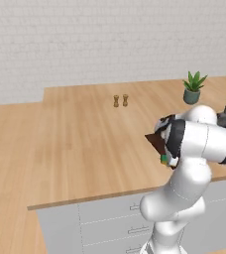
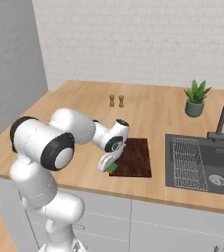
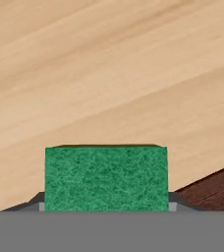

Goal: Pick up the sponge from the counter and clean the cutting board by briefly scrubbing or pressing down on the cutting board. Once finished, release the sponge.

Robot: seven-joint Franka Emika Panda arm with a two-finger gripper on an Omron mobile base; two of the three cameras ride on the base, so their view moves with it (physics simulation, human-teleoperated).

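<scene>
**Sponge in the gripper at the board's near left corner**

The gripper point(image 2: 109, 166) hangs low over the counter point(image 2: 74, 106) at the near left corner of the board point(image 2: 136, 157); its fingers are clamped on the sponge point(image 2: 112, 167), which shows as a small green patch under the hand, at the board's edge; whether it touches the board or the wood cannot be told. In the hand view the sponge point(image 3: 106, 178) sits between the two fingertips point(image 3: 35, 202), its green face square to the camera; bare counter point(image 3: 99, 74) planks lie beyond it, and a corner of the dark board point(image 3: 217, 189) shows at the lower right. From the left base view the arm hides most of the board point(image 1: 157, 142); a sliver of green sponge point(image 1: 163, 159) peeks out beside the wrist. Farther back stand two small shakers point(image 2: 116, 101) and a potted plant point(image 2: 196, 100); the sink point(image 2: 202, 162) with its tap lies right of the board.
</scene>
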